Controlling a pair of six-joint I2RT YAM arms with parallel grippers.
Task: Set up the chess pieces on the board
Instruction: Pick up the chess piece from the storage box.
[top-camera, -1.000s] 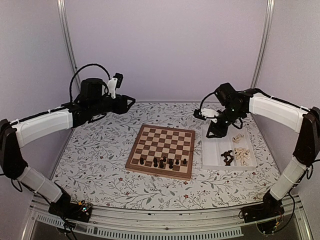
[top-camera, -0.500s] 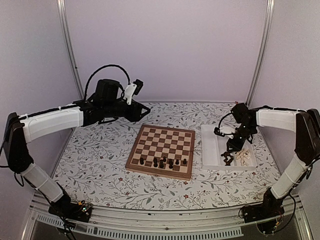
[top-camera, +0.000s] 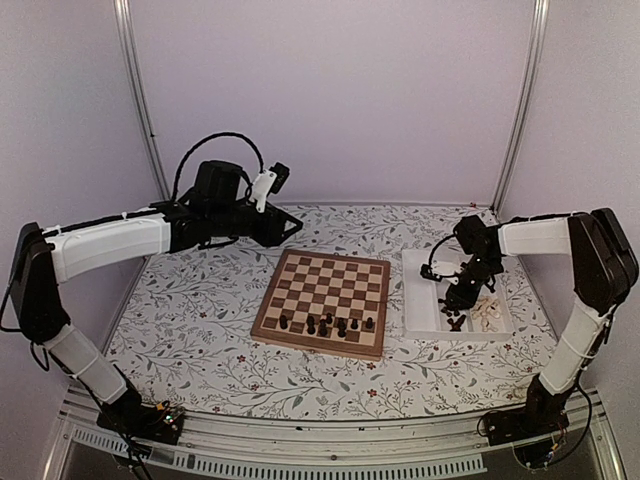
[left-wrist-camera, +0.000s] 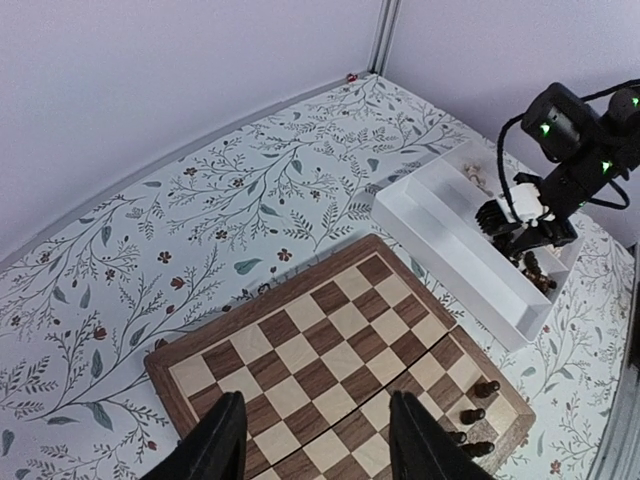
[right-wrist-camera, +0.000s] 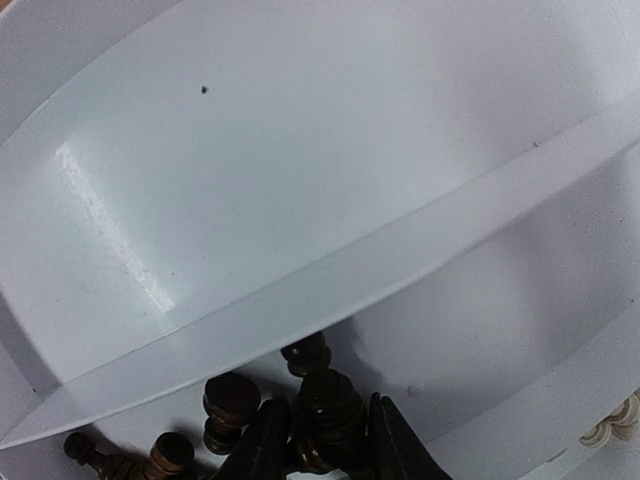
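The board (top-camera: 330, 282) lies mid-table with several dark chess pieces (top-camera: 326, 323) standing on its near rows. My right gripper (top-camera: 458, 298) is down in the white tray (top-camera: 420, 300). In the right wrist view it (right-wrist-camera: 328, 450) is closing around a dark chess piece (right-wrist-camera: 325, 405), with other dark pieces (right-wrist-camera: 230, 400) beside it. My left gripper (top-camera: 295, 228) hovers above the board's far-left corner. In the left wrist view it (left-wrist-camera: 318, 440) is open and empty over the board (left-wrist-camera: 330, 330).
Cream pieces (top-camera: 487, 310) lie in the tray's right compartment, and a few (right-wrist-camera: 612, 428) show past a divider wall (right-wrist-camera: 330, 280). The tray (left-wrist-camera: 450, 245) sits just right of the board. Floral cloth (top-camera: 190, 300) covers the table.
The right gripper dropped from above the tray's far end into the middle compartment and is closing around a dark piece. The left arm swung right toward the board.
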